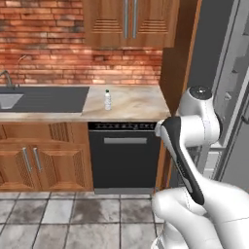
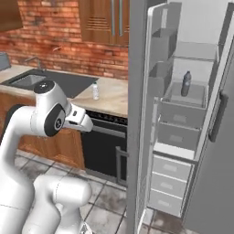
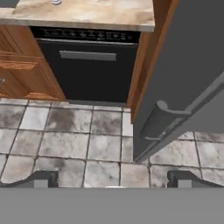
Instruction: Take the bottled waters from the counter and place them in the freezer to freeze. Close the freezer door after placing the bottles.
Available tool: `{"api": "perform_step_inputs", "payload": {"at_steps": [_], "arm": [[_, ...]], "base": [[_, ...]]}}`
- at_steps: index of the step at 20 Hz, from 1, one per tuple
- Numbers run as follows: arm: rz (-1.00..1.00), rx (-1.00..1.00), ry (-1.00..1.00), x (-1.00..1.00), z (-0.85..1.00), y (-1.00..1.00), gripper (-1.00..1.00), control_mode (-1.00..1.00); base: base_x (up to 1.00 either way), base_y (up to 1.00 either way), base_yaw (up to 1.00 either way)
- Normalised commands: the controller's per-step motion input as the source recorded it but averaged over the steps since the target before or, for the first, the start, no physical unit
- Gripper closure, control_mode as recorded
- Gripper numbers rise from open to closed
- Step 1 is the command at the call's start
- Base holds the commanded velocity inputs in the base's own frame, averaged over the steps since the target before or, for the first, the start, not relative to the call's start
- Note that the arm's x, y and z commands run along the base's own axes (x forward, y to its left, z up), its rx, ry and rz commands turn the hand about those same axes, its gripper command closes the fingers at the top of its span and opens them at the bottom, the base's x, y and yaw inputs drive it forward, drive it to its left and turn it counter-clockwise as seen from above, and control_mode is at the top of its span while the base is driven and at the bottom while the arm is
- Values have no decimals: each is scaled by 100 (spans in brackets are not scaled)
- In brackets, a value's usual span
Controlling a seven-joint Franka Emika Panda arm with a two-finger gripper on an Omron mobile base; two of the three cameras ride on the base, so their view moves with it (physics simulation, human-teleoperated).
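Observation:
One bottled water, clear with a blue cap (image 1: 107,99) (image 2: 95,91), stands upright on the beige counter (image 1: 136,104) (image 2: 112,93) above the black appliance. The other, dark grey (image 2: 186,83), stands on a shelf inside the open freezer (image 2: 183,119). The freezer door (image 2: 137,114) (image 3: 188,57) is swung open toward me, with its bins (image 2: 161,75) on the inner face and its bar handle (image 3: 159,120) on the outer face. My gripper (image 3: 113,181) is open and empty. It points down at the tiled floor beside the door, well short of the counter.
A black under-counter appliance (image 1: 124,155) (image 3: 89,70) sits below the counter. A dark inset panel and sink (image 1: 29,97) lie to the left. Wooden cabinets (image 1: 44,158) flank the appliance. The fridge's other grey door (image 2: 217,155) stands at the right. The floor is grey tile (image 3: 65,140).

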Motion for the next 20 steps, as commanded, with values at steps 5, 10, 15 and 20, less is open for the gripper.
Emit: {"api": "perform_step_inputs", "payload": {"at_steps": [5,10,15,20], "arm": [[0,0,0,0,0,0,-100,100],[0,0,0,0,0,0,-100,100],[0,0,0,0,0,0,-100,100],[0,0,0,0,0,0,-100,100]], "base": [[23,99,-25],[50,90,-40],[68,75,-47],[67,52,-49]]}}
